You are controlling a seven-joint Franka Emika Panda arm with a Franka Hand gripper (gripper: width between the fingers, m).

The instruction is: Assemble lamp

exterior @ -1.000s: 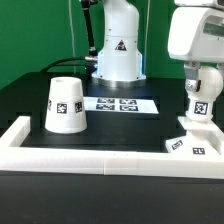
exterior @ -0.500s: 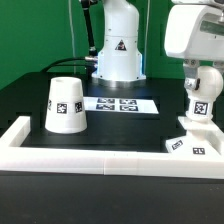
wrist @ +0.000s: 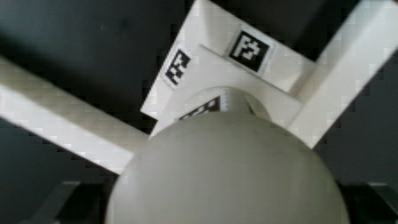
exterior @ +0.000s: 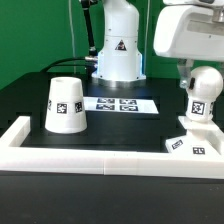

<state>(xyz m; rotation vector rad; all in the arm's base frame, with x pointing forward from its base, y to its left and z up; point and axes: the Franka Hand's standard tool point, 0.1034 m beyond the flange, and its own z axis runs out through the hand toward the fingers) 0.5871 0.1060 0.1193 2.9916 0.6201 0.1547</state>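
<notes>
The white tapered shade (exterior: pixel 65 104) stands wide end down on the black table at the exterior view's left. The rounded bulb piece (exterior: pixel 202 97) stands upright on the flat square base (exterior: pixel 192 144) at the exterior view's right. My gripper (exterior: pixel 197 68) is closed on the bulb's top, with one finger (exterior: pixel 184 68) beside the top. In the wrist view the bulb (wrist: pixel 217 165) fills the space between my spread dark fingers (wrist: pixel 365 200), and the tagged base (wrist: pixel 235 58) lies beyond it.
The marker board (exterior: pixel 120 103) lies flat in the middle, in front of the robot's pedestal (exterior: pixel 118 55). A raised white wall (exterior: pixel 90 158) borders the table's front and the exterior view's left side; it also shows in the wrist view (wrist: pixel 54 110).
My hand has shifted a little toward the exterior view's left. The bulb's rounded top now shows below it; the bulb stays on the base.
</notes>
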